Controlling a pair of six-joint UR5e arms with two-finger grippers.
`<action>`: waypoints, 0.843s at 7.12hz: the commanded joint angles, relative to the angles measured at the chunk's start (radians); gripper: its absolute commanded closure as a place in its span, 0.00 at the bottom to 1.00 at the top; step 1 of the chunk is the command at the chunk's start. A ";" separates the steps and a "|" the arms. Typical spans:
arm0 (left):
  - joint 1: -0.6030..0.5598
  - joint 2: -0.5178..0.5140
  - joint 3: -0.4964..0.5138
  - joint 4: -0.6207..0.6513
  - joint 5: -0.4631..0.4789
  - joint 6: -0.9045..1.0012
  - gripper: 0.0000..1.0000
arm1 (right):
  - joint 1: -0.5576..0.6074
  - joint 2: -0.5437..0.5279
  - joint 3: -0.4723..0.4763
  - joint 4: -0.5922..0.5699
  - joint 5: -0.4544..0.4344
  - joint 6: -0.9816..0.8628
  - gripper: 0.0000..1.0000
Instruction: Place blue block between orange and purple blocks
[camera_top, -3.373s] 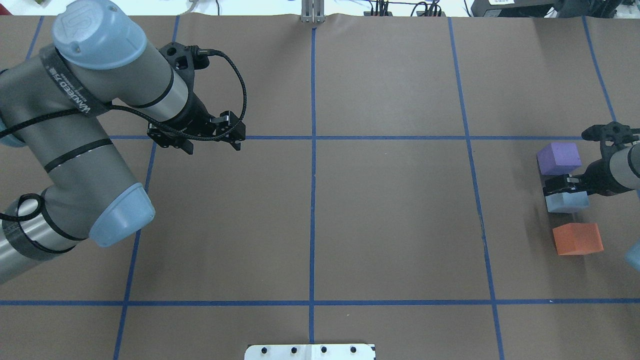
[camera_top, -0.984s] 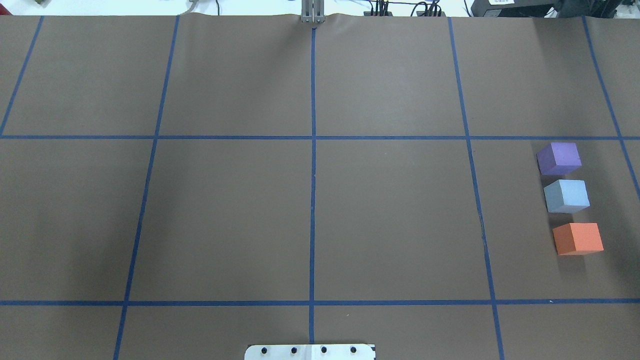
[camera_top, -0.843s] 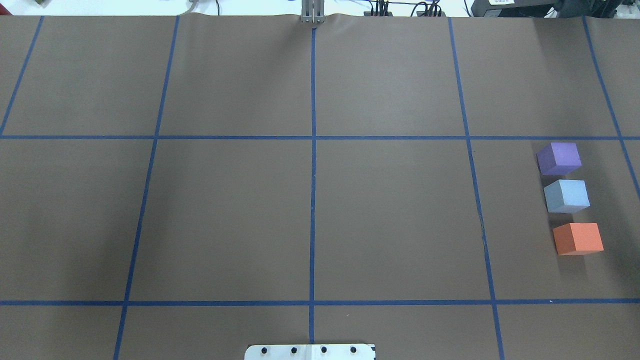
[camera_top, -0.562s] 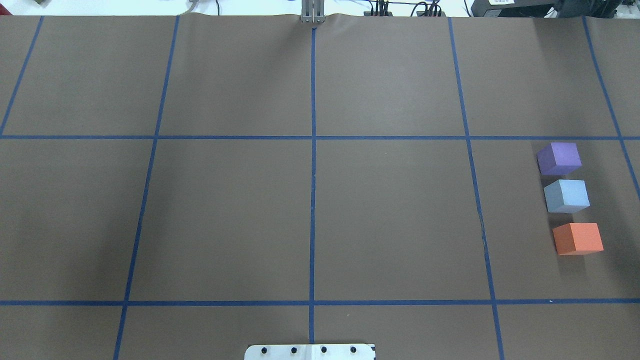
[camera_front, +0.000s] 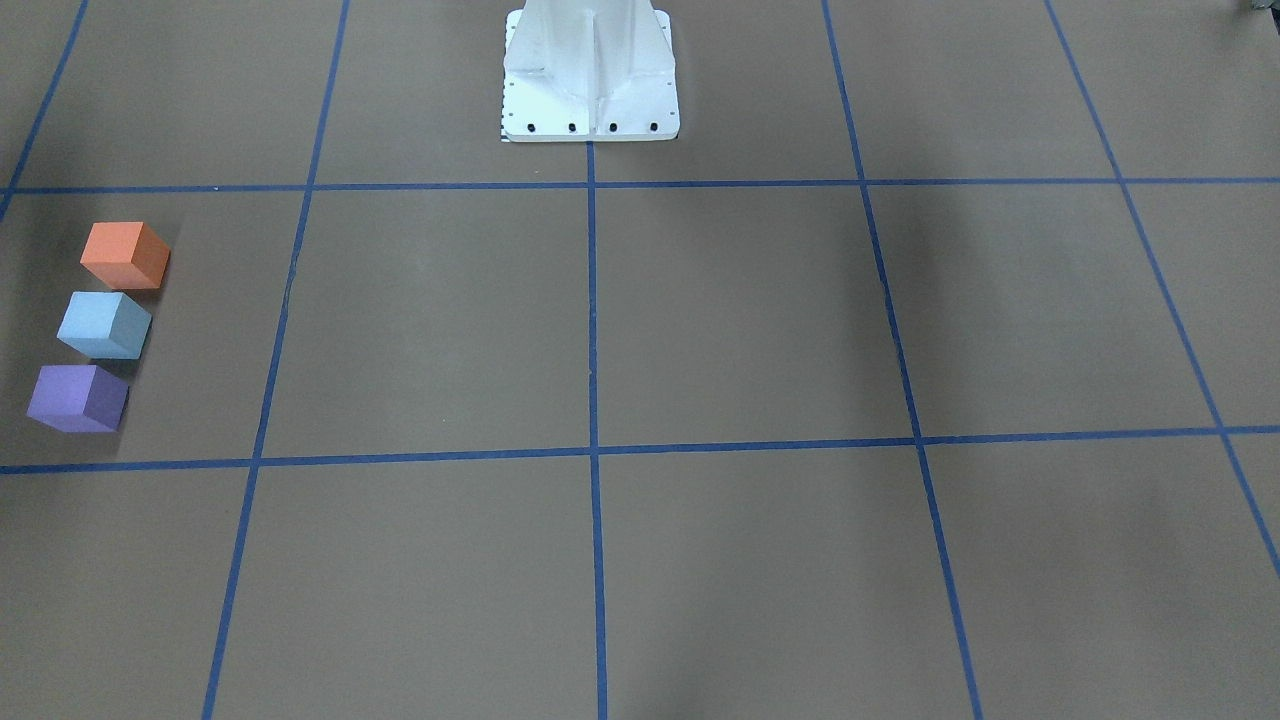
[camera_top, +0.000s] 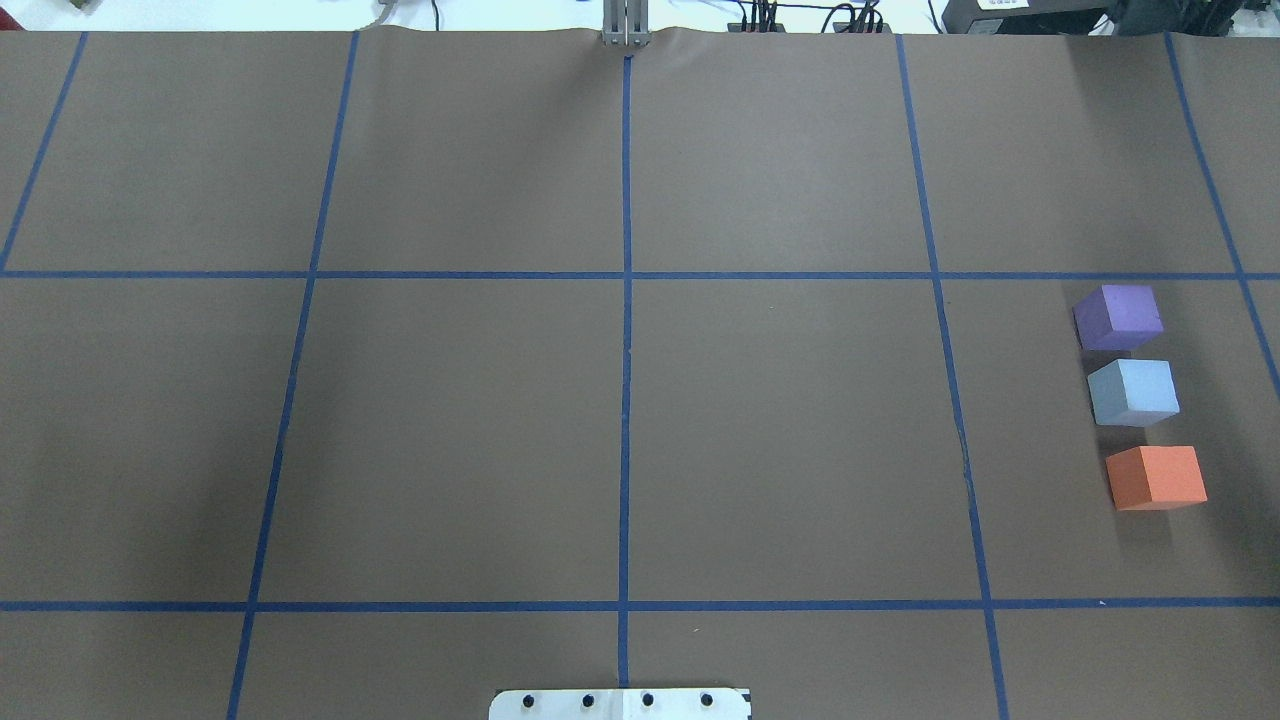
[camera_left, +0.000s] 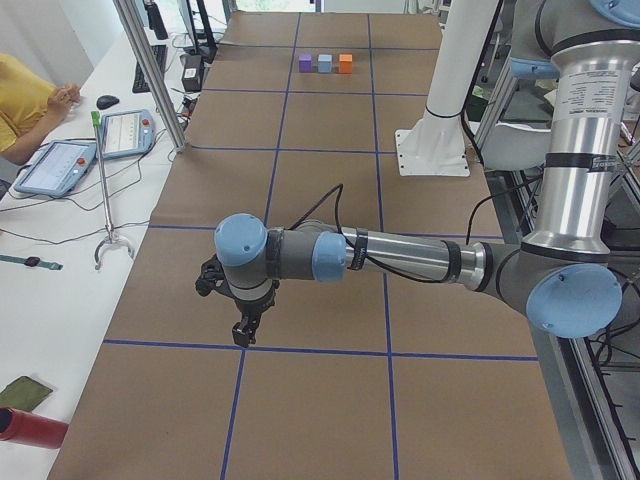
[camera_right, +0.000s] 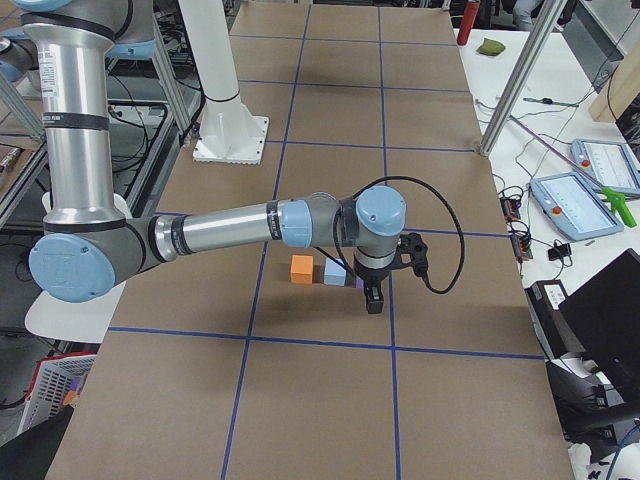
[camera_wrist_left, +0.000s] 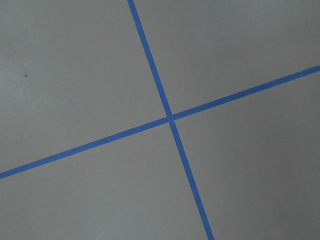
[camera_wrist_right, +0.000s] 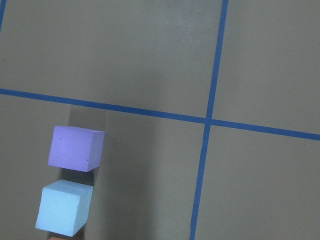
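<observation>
The purple block (camera_top: 1118, 316), the blue block (camera_top: 1133, 392) and the orange block (camera_top: 1156, 477) stand in a row at the table's right side, the blue one in the middle with small gaps. The front-facing view shows them at its left: orange (camera_front: 124, 254), blue (camera_front: 103, 324), purple (camera_front: 77, 397). The right wrist view shows purple (camera_wrist_right: 76, 148) and blue (camera_wrist_right: 62, 207) from above. My right gripper (camera_right: 373, 300) hangs above the table beside the purple block. My left gripper (camera_left: 243, 330) hangs over the table's left end. I cannot tell whether either is open or shut.
The white robot pedestal (camera_front: 590, 70) stands at the table's near edge. Blue tape lines (camera_top: 626, 300) cross the brown table. A metal frame post (camera_left: 150, 70) and a seated operator (camera_left: 25, 105) with tablets are beside the table's far edge.
Both arms have left the overhead view. The right gripper, which was at the blue block, has drawn off it. The three blocks have not moved in the last second.
</observation>
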 joint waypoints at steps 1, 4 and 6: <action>0.000 0.001 -0.004 -0.005 -0.001 0.000 0.00 | -0.021 0.000 -0.003 0.003 -0.002 0.001 0.00; 0.000 0.001 -0.002 -0.005 -0.001 0.000 0.00 | -0.046 0.000 -0.003 0.005 0.001 0.006 0.00; 0.000 0.001 -0.001 -0.005 -0.002 0.000 0.00 | -0.053 0.000 -0.003 0.005 0.000 0.006 0.00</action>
